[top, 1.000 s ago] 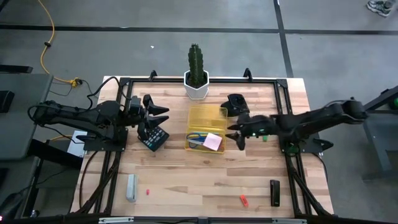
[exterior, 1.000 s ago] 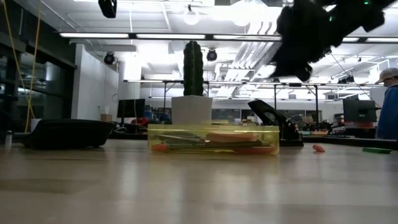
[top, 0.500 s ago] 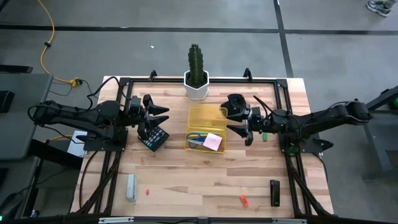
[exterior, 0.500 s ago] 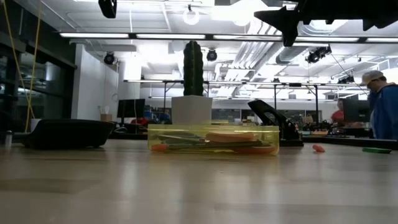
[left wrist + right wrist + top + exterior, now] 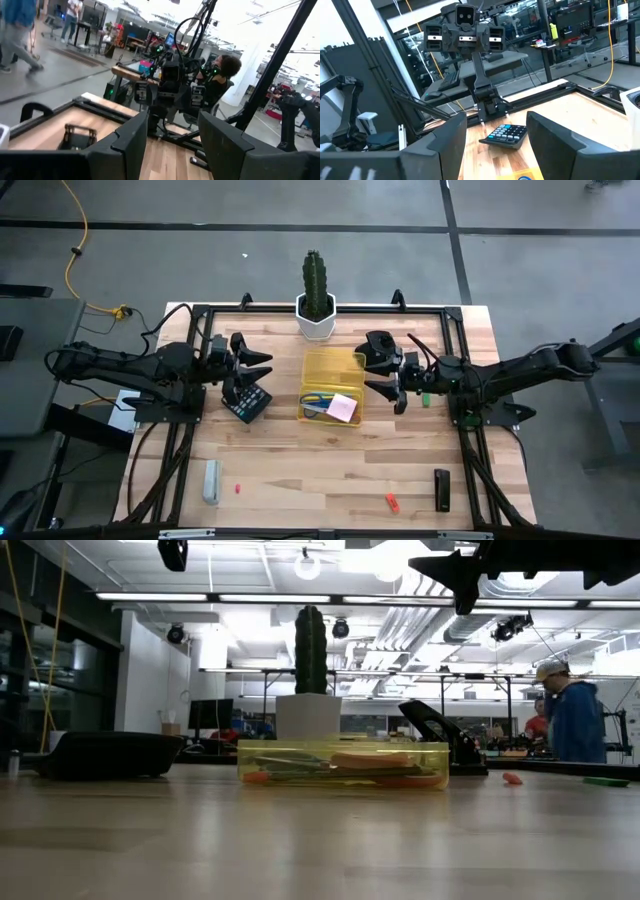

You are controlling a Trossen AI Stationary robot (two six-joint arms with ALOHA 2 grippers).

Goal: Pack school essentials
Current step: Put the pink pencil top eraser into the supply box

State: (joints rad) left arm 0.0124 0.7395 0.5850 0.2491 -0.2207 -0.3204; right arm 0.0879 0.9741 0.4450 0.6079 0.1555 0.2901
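Observation:
A clear yellow box [image 5: 332, 387] lies mid-table with blue-handled scissors [image 5: 317, 400] and a square pink sticky-note pad [image 5: 343, 408] inside; in the low view the box [image 5: 343, 764] shows flat pieces lying in it. My right gripper [image 5: 379, 375] hovers open just right of the box, raised and level, and shows at the top of the low view [image 5: 462, 578]. My left gripper [image 5: 259, 365] waits open left of the box, above a black calculator [image 5: 247, 400]. A small green piece [image 5: 424, 398] lies under the right arm. Red pieces [image 5: 392, 502] [image 5: 238, 489] lie near the table's near edge.
A green cactus in a white pot [image 5: 316, 300] stands at the far edge behind the box. A black stapler [image 5: 440, 732] sits right of it. A grey piece [image 5: 211, 480] and a black piece [image 5: 441, 489] lie near the near edge. A person [image 5: 570, 722] stands in the room behind.
My right gripper has risen from beside the box's right side and swung from pointing down to level, shifting slightly toward the far edge; then it has held still. The box and its contents have stayed put.

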